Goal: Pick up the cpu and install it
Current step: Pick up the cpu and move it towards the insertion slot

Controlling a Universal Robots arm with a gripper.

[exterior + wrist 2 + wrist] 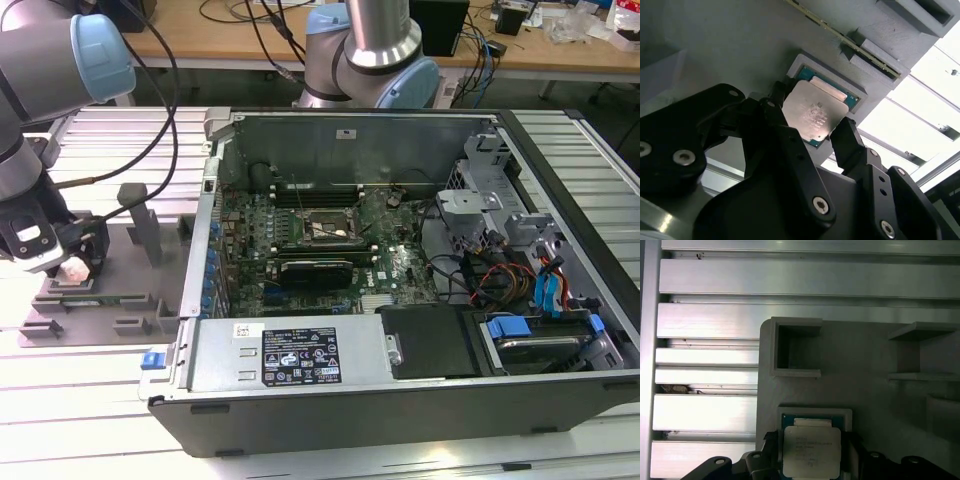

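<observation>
The cpu (814, 116) is a small square chip with a silvery top and a green rim; it sits at a square recess of the grey tray (740, 45). My gripper (812, 122) straddles it, with one black finger (774, 107) near one edge and the other near the opposite edge. The first wrist view shows the cpu (811, 450) between the same fingers, over the tray (865, 355). In the exterior view my gripper (75, 262) hangs low over the tray (110, 300) at the exterior view's left. The motherboard socket (322, 230) lies inside the open computer case, apart from the gripper.
The open computer case (400, 300) has high metal walls (195, 250), cables and a drive cage at the exterior view's right. Upright grey posts (140, 215) rise from the tray beside the gripper. Everything rests on a ribbed aluminium table (705, 360).
</observation>
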